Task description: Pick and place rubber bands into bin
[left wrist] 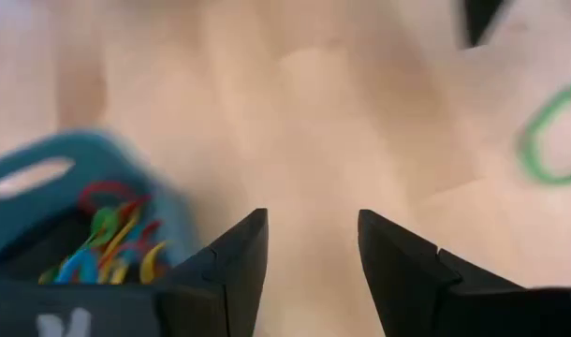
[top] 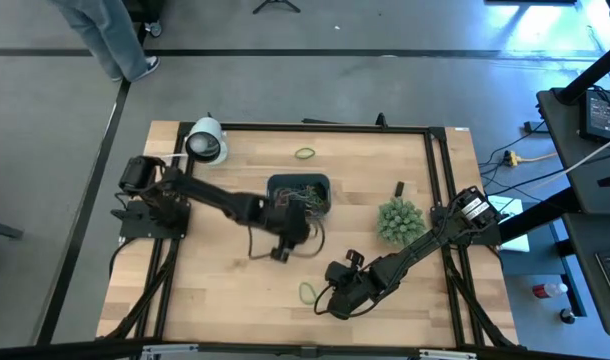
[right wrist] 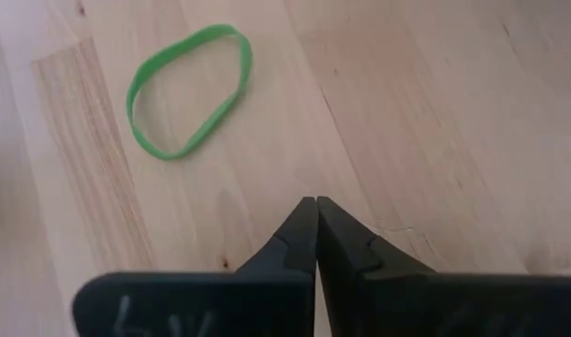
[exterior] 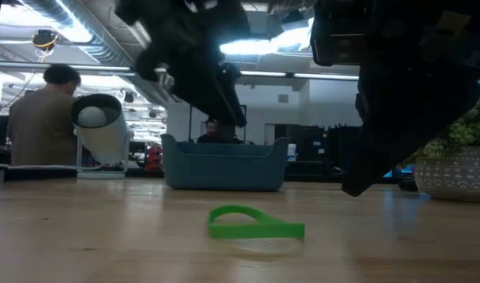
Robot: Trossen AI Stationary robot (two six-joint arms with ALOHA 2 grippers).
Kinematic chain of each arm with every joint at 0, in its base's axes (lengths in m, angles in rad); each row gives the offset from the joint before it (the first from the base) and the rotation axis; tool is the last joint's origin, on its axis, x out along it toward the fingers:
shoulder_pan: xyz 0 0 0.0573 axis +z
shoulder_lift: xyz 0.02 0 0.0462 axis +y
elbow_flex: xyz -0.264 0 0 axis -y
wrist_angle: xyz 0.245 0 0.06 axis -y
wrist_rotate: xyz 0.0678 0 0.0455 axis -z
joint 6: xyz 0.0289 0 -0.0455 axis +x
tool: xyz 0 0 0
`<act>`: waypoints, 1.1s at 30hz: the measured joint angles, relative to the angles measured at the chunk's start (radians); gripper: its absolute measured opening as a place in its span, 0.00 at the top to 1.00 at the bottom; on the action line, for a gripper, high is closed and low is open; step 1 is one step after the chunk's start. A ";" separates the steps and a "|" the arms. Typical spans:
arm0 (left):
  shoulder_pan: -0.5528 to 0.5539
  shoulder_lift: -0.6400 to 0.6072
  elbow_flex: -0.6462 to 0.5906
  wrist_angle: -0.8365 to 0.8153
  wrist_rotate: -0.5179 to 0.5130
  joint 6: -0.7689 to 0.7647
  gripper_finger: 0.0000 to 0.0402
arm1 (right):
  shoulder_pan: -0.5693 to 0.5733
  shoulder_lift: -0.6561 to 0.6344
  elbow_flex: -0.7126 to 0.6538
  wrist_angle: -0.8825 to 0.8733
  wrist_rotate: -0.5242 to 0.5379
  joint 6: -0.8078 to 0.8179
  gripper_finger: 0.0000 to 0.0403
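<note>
The blue-teal bin (top: 298, 184) stands mid-table with several coloured rubber bands (left wrist: 112, 245) inside. One green band (top: 307, 292) lies flat on the wood near the table's near edge, also seen in the right wrist view (right wrist: 187, 89) and the low view (exterior: 256, 224). Another green band (top: 305, 153) lies toward the far edge. My left gripper (left wrist: 314, 257) is open and empty, hovering just on the near side of the bin (left wrist: 42, 183). My right gripper (right wrist: 315, 225) is shut and empty, a short way right of the near green band.
A white dome-shaped object (top: 207, 142) sits at the far left corner. A spiky green plant (top: 398, 220) in a pot (exterior: 456, 169) stands right of the bin, with a small black block (top: 399, 188) beyond it. A person (exterior: 43, 118) is in the room behind.
</note>
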State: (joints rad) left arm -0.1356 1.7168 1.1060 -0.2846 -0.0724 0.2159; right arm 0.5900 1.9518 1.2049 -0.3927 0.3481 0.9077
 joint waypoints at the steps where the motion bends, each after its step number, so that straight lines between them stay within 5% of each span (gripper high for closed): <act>1: -0.029 0.000 0.002 0.004 -0.014 0.000 0.60 | 0.000 0.000 0.000 0.000 0.000 0.000 0.98; 11: -0.222 0.004 0.003 0.086 -0.120 -0.064 0.59 | 0.000 0.000 0.000 0.000 0.000 0.000 0.98; 33: -0.232 0.223 0.003 0.235 -0.059 -0.128 0.59 | 0.000 0.000 0.000 0.007 0.000 -0.003 0.98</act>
State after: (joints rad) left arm -0.3673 1.9394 1.1091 -0.0493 -0.1312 0.0876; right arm 0.5896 1.9518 1.2049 -0.3859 0.3477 0.9046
